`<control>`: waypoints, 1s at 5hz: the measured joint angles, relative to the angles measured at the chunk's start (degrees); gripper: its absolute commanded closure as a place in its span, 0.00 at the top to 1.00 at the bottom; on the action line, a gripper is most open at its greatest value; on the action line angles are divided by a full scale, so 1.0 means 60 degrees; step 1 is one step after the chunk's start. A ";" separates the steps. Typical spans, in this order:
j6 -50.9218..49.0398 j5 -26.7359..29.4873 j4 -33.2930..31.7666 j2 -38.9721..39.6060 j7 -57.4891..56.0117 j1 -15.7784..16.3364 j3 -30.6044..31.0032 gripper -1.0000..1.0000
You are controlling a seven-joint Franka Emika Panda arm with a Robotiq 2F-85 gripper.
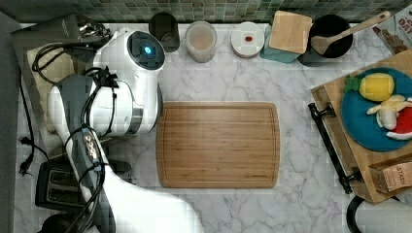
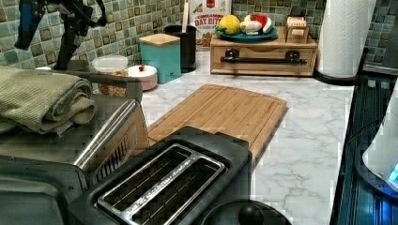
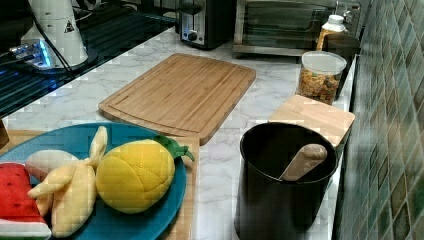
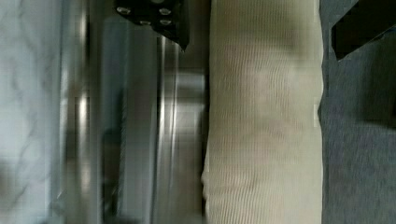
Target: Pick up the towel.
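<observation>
A folded beige towel (image 4: 264, 116) lies atop a toaster oven (image 2: 56, 154) at the marble surface's (image 1: 301, 194) far end in the top view's left, its long axis running along the oven's top, parallel to the steel front edge. The claw (image 4: 259, 32) hangs above it, fingers (image 4: 159, 18) spread wide, one on either side of the cloth and apparently not touching it. Nearby, a clear jar (image 3: 320, 75) holds what looks like cereal; a black crock (image 3: 285, 185) holds a wooden spoon (image 3: 305, 160); a blue plate (image 3: 125, 215) carries plush fruit (image 3: 135, 175). A bamboo cutting board (image 1: 218, 143) lies bare mid-surface.
</observation>
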 measured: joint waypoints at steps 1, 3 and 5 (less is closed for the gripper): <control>-0.0182 0.0000 0.0140 0.0240 -0.0009 0.0074 0.0263 1.00; 0.0968 -0.0504 0.0187 0.0366 -0.0028 0.0413 0.0739 0.18; 0.1424 -0.2198 0.0336 0.0343 0.1324 0.1234 0.0452 0.00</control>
